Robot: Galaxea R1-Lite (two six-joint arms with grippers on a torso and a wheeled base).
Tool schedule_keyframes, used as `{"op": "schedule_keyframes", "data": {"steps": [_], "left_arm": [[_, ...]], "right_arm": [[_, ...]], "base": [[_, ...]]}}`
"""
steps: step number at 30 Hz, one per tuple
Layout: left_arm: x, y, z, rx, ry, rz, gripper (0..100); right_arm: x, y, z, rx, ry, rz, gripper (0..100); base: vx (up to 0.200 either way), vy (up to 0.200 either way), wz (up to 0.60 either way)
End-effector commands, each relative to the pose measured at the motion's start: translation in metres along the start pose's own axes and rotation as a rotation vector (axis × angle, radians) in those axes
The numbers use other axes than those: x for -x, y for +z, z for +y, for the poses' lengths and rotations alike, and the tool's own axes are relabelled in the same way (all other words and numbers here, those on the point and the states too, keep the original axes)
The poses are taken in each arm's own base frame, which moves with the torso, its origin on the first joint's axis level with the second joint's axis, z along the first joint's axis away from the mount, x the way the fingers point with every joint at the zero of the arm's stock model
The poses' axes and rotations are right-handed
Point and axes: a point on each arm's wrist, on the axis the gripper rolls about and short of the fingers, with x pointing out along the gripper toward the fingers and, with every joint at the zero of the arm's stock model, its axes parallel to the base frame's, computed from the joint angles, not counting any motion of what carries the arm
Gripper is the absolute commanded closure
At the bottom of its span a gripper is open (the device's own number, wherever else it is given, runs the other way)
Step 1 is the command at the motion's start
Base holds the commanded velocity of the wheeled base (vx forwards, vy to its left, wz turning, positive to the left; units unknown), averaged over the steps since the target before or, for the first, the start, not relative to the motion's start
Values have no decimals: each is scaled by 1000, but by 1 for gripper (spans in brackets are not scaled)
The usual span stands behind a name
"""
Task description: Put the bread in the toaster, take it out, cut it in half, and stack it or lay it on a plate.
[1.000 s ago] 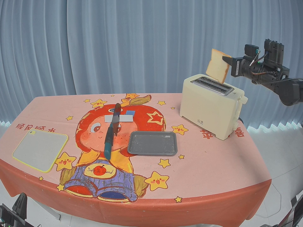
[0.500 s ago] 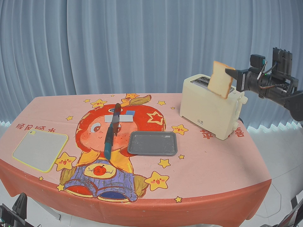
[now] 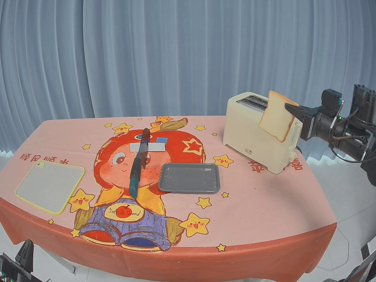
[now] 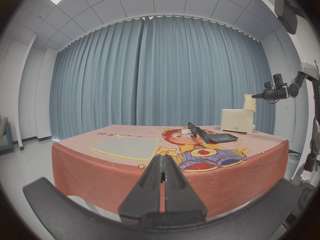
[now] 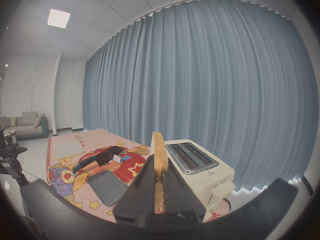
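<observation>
- The right gripper (image 3: 290, 107) has its fingers clamped on both faces of a bread slice (image 3: 276, 116), holding it by one edge.
- The slice hangs tilted in the air at the right end of the cream toaster (image 3: 252, 138), outside its slots.
- The toaster stands at 2 o'clock from the grey plate (image 3: 189, 178).
- A teal-handled knife (image 3: 138, 164) lies just beside the plate at 9 o'clock.
- The cutting board (image 3: 49, 185) lies farther out the same way, well apart.
- The left gripper (image 4: 162, 172) sits low before the table (image 3: 250, 216), fingers pressed together on nothing.
</observation>
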Motion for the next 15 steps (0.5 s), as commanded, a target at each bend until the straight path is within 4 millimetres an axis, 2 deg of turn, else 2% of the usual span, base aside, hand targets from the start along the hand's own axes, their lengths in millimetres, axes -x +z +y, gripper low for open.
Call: {"op": "schedule_keyframes", "data": {"steps": [1,8,10,15], "left_arm": [[-1,-5,0,0,1,17,100],[-1,-5,0,0,1,17,100],[-1,-5,0,0,1,19,100],[-1,-5,0,0,1,19,100]], "right_arm": [[3,-12,2,-34,12,19,100],[8,-10,9,-74,30,9,100],[18,-16,11,-72,33,26,100],[33,-11,12,-72,22,-27,100]], "base": [[0,0,0],[0,0,0],[0,0,0],[0,0,0]]}}
